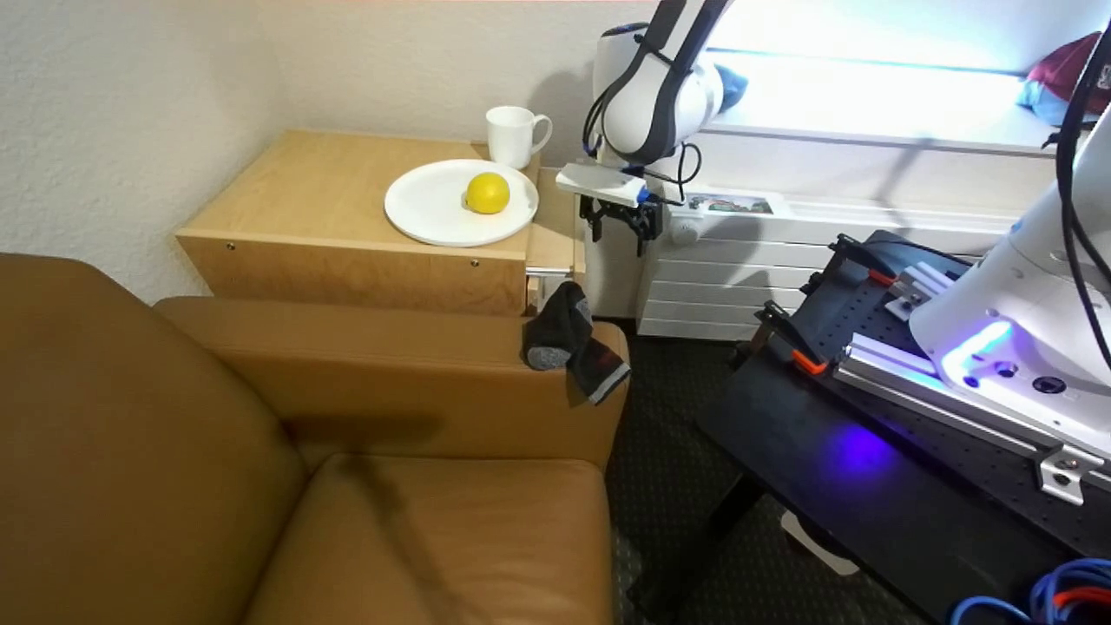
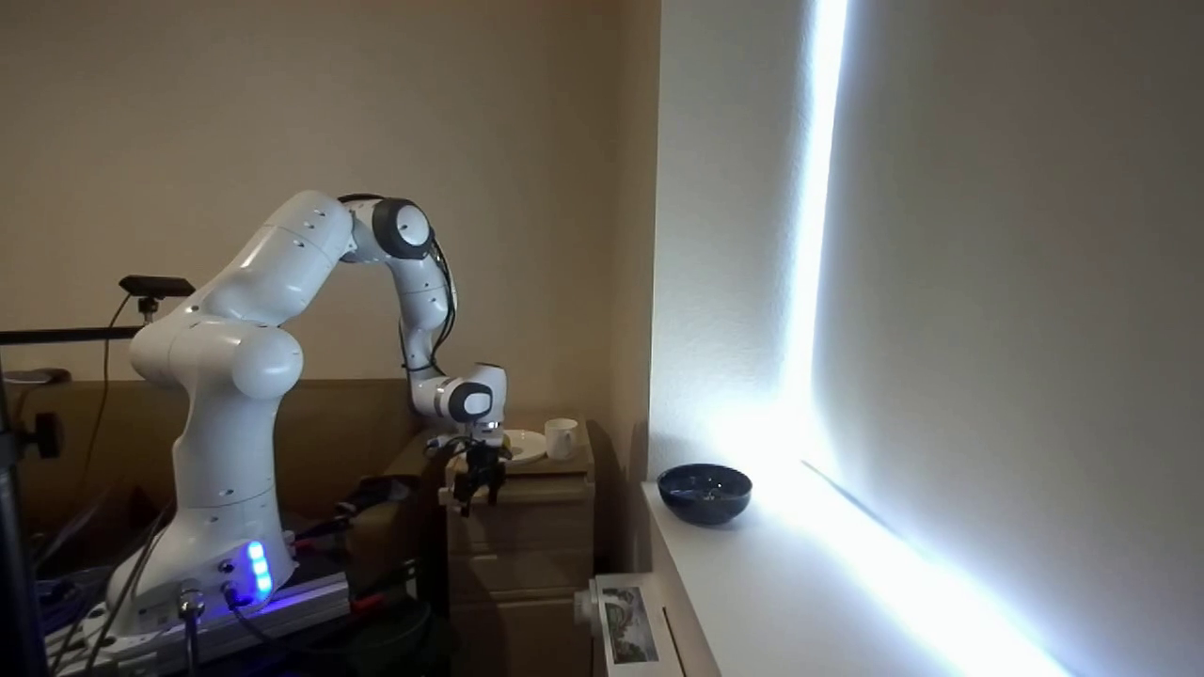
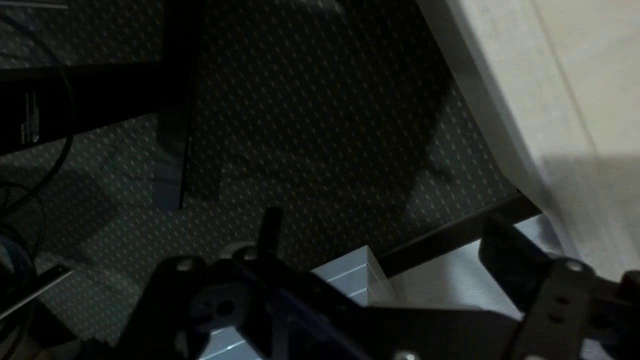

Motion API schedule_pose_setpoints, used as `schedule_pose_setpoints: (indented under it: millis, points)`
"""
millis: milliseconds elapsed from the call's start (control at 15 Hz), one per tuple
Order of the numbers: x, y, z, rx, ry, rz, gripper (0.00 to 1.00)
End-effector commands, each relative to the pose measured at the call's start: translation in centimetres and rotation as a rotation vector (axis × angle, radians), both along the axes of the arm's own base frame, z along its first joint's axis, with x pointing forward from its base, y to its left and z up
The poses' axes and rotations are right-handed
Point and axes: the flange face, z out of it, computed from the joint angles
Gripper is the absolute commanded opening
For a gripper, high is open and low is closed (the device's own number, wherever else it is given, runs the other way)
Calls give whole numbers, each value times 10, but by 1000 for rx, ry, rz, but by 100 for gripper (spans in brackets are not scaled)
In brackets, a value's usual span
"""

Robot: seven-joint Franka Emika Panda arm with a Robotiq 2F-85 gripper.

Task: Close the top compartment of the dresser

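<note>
In an exterior view, the tool [image 1: 619,242] gapes wide and empty, at three o'clock from the drawer [image 1: 553,233]. The arm [image 1: 635,117] bends toward six.

Smooth wood forms the far dresser [image 1: 334,191] beside my matt gripper [image 1: 619,241]; at left, softly glossy leather covers the sofa [image 1: 486,521] under a cloth sock [image 1: 560,328].
</note>
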Motion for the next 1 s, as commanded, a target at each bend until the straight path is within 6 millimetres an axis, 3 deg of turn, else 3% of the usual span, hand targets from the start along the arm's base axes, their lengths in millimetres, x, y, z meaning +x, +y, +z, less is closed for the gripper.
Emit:
schedule_pose_setpoints:
  millis: [0,200,400,533,933]
  points:
    - [17,-1,-24,26,-39,-122,100]
    - [28,2,-38,107,-15,-192,100]
    - [44,12,-31,209,-26,-262,100]
    - [45,7,-23,211,-48,-283,100]
    - [1,-73,29,65,-22,-271,100]
